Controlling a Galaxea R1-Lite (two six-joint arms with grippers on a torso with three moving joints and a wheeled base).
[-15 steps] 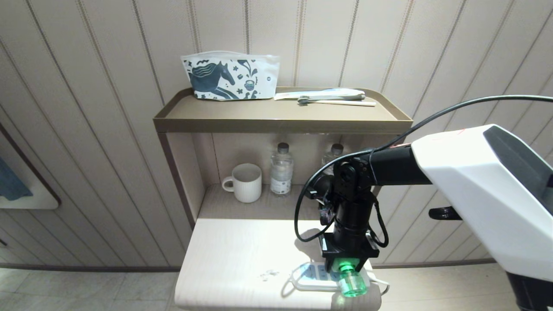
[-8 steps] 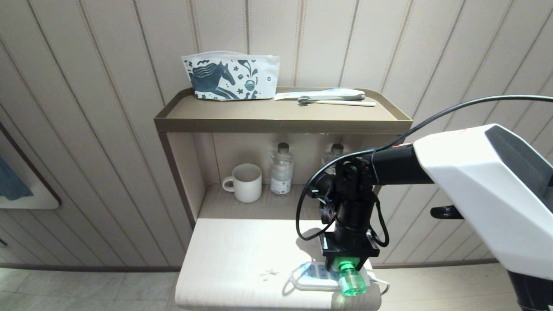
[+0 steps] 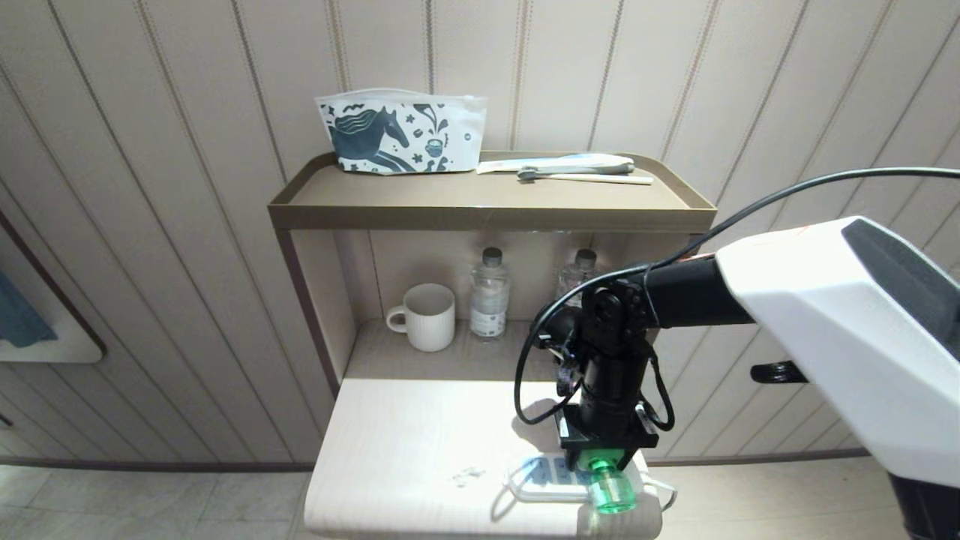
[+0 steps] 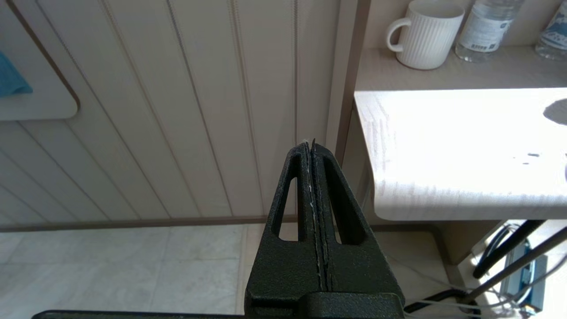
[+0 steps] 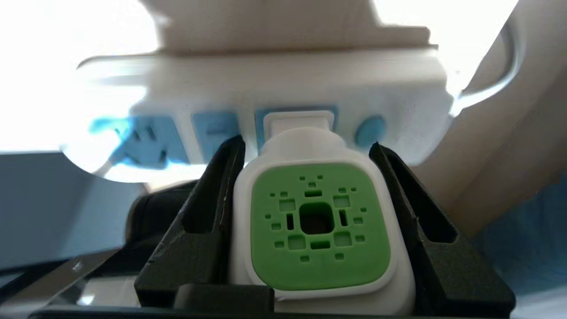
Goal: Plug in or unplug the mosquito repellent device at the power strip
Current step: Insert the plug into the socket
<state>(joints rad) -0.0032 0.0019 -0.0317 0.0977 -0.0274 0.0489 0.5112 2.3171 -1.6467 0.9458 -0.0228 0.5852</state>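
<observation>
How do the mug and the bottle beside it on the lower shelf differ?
The mug is white, opaque and ribbed; the bottle is clear with a label. The mug is squat and open on top; the bottle is taller and slimmer, with a dark cap. Both stand upright.

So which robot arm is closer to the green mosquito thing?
The right. The right gripper has its jaws clamped on the mosquito repellent device at the power strip; the left gripper hangs beside the table, well away.
</observation>
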